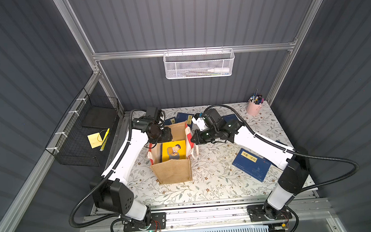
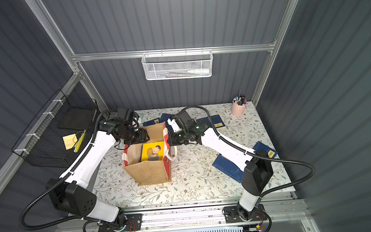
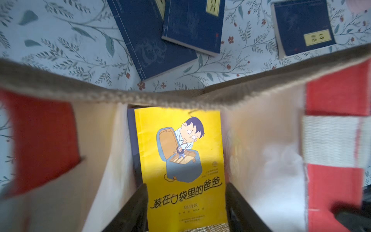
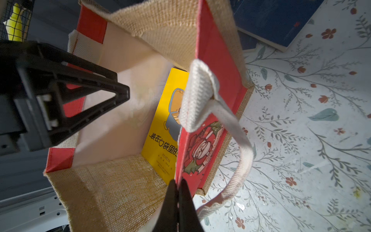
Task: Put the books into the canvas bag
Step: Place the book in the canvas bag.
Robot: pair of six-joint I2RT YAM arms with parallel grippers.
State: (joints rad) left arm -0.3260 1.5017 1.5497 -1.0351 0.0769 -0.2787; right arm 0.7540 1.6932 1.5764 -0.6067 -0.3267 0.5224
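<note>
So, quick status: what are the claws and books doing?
Left gripper open at canvas bag mouth. Right gripper shut on its rim. Yellow book inside; navy books outside. Nothing blocking.

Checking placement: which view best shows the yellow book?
Left wrist view: the yellow book shows nearly its whole cover. Both top views show it small; the right wrist view has the canvas bag hiding half.
</note>
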